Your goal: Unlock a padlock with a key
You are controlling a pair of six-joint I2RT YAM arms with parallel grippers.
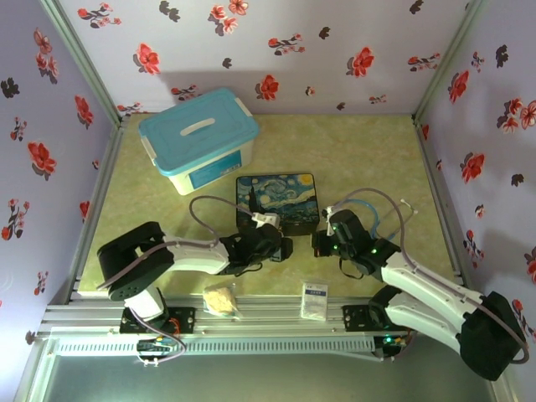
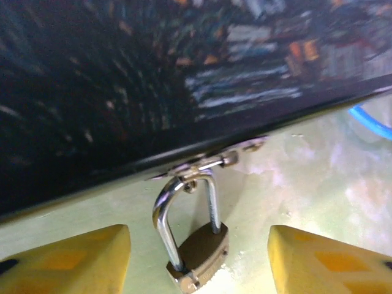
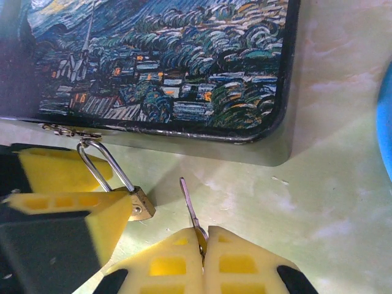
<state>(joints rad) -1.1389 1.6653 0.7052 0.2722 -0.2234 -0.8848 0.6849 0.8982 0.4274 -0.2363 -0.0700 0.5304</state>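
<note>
Floral-papered walls enclose a mottled green tabletop [image 1: 368, 159].

Top view: a blue-lidded plastic tub [image 1: 199, 138] stands at rear left, and a painted tin box [image 1: 278, 199] lies at centre. At the tin's near edge sit the left gripper [image 1: 283, 246] and the right gripper [image 1: 318, 244], close to each other. Two small packets [image 1: 222, 300] lie by the near rail.

Left wrist view: the padlock [image 2: 197, 254] hangs by its silver shackle [image 2: 164, 211] from the hasp [image 2: 211, 162] on the tin's front edge, and its brass body rests on the table. The left gripper's yellow fingers [image 2: 67, 260] stand spread, one on each side of the body, with a gap visible on both sides.

Right wrist view: the right gripper's fingertips are pressed together, pinching the key [image 3: 190, 202]. Its blade points toward the tin, stops short of it, and lies just beside the padlock without touching. One left finger overlaps the lock body from this angle; contact cannot be confirmed.
</note>
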